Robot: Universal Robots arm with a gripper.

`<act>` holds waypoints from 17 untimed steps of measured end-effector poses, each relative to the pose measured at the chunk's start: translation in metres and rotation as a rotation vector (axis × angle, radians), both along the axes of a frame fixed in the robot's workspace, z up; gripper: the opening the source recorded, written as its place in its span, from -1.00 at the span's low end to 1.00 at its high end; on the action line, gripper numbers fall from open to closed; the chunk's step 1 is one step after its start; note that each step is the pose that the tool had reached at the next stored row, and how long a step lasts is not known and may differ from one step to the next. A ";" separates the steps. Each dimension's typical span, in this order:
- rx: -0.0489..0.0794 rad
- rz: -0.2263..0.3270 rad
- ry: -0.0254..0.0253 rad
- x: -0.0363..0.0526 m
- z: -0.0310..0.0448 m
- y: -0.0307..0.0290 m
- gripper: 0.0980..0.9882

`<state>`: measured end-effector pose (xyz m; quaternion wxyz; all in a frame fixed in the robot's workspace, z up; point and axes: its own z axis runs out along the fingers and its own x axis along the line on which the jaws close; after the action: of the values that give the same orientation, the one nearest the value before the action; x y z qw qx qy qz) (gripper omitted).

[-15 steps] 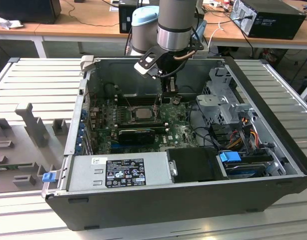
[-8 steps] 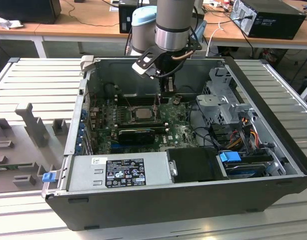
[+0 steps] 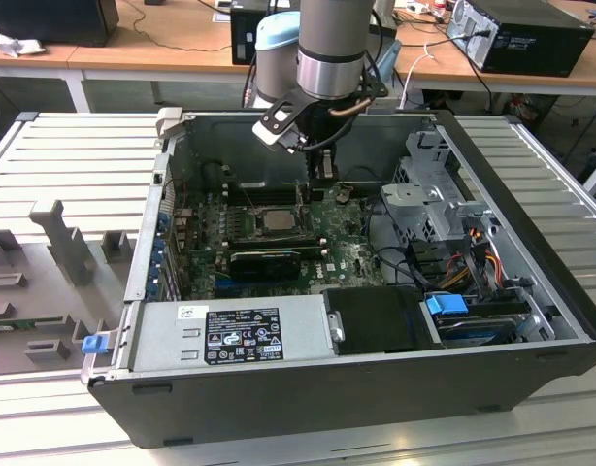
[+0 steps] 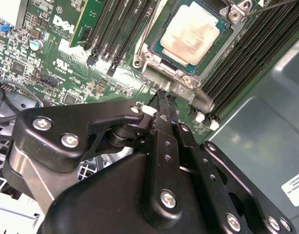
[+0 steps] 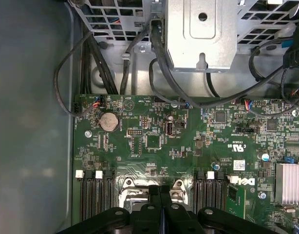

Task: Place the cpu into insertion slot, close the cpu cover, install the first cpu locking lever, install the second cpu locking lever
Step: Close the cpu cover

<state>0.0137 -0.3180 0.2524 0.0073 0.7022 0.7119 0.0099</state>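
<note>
Ribbed metal table (image 3: 75, 155) holds an open case (image 3: 376, 393); gripper (image 4: 161, 97), jaws clenched together, hangs just beside the cpu (image 4: 191, 31).

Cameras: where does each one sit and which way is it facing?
Exterior view: off the arm, above the open black computer case, looking down into it; the arm's grey wrist and black gripper show.
First wrist view: on the wrist, looking along the gripper at the green motherboard and silver drive cage.
Second wrist view: on the wrist, looking past the gripper at the square silver-topped cpu.
Shared: both wrist views show the shut black fingers and motherboard; exterior and second wrist views share the cpu.
</note>
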 end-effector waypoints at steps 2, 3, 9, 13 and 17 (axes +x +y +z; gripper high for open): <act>0.000 0.000 0.0000 -0.0013 0.0000 0.0000 -0.98; 0.000 0.000 0.0000 -0.0021 0.0000 0.0000 -0.98; 0.000 0.000 0.0000 -0.0055 0.0000 0.0000 -0.98; 0.000 0.000 -0.0001 -0.0096 -0.0001 0.0000 -0.98; 0.000 0.000 0.0000 -0.0126 -0.0038 0.0000 -0.98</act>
<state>0.0011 -0.3179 0.2486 0.0073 0.7022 0.7118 0.0100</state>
